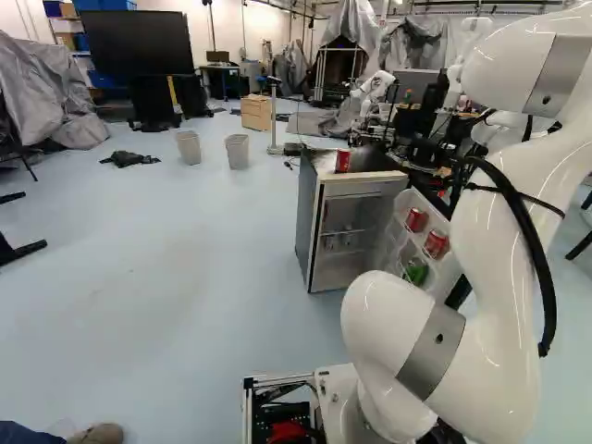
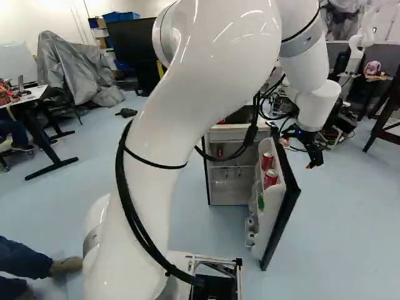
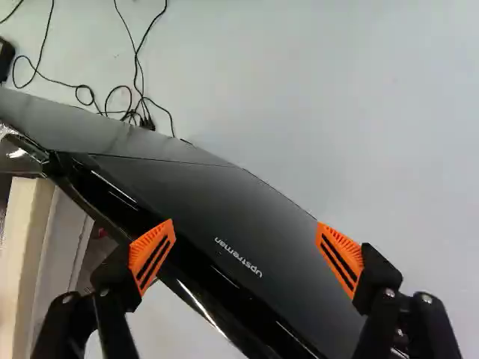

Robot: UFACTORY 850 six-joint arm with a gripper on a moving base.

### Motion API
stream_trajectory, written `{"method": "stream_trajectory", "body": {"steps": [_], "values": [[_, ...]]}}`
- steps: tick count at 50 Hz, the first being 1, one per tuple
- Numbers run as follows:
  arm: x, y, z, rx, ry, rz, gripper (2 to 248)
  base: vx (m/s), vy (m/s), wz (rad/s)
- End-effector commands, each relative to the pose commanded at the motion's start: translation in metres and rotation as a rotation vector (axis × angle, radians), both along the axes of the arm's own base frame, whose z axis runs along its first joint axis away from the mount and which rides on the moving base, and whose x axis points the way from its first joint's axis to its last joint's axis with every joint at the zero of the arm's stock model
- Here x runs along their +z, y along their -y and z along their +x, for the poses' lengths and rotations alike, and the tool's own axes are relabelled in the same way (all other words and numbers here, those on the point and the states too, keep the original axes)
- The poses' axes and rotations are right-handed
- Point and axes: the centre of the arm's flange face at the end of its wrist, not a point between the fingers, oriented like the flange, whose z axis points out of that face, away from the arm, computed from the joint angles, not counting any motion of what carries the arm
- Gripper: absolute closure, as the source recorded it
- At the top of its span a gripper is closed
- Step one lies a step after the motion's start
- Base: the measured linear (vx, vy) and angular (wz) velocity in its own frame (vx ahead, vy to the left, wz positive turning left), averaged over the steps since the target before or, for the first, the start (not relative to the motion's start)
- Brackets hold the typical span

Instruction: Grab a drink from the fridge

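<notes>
Two red cans (image 1: 416,220) sit in the rack of the open fridge door (image 2: 285,219), right of centre in both base views, with something green (image 1: 415,271) just below them (too small to make out properly). The fridge (image 1: 308,222) stands right of centre in the left base view, and another red can (image 1: 342,161) is upright on its top. In the upper right of the right base view, the tool (image 2: 312,161) points downward near the door's upper edge, on the outer side. Its fingers are spread wide, the orange pads (image 3: 152,253) well apart. The wrist view has the door's dark face ahead of and below them, and thin black cables (image 3: 136,67) on the floor (image 3: 359,90) farther ahead.
</notes>
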Motion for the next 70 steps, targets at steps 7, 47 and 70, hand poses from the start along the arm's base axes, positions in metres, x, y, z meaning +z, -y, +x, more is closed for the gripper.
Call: {"method": "stream_trajectory", "body": {"steps": [7,47,70], "values": [[0.000,-0.009,0.001,0.010,-0.004,0.005,3,0.000,0.000,0.000],[0.002,-0.066,-0.012,0.057,-0.035,0.035,3,0.000,0.000,0.000],[0.002,-0.100,-0.044,0.198,-0.148,-0.035,3,0.000,0.000,0.000]]}}
